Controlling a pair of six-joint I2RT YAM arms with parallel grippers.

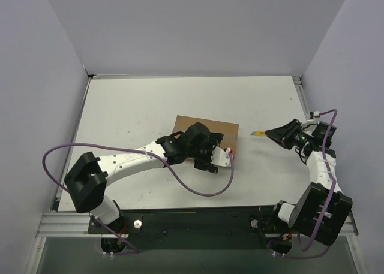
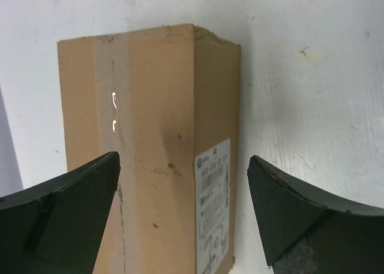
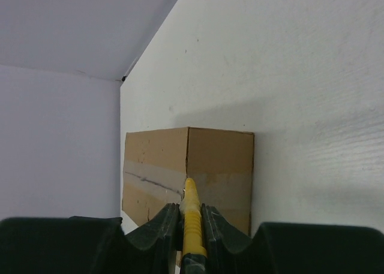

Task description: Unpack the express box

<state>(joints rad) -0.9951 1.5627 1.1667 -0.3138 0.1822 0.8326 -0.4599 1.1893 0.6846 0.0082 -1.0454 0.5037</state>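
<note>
White desk (image 1: 138, 106), plain walls around it; your express box (image 1: 210, 123) lies near the middle, flaps shut under clear tape (image 2: 114, 106). The left jaws stand wide open over it, gripping nothing (the box sits between the fingers (image 2: 72, 214), clear of both). The right jaws are clamped on a yellow utility knife (image 1: 259, 133), its tip aimed at the box from the right, not touching. You look to be at the tape-cutting step: steady the box with the left, then bring the blade onto the seam.

Closed, brown, taped express box (image 1: 223, 129)
</note>
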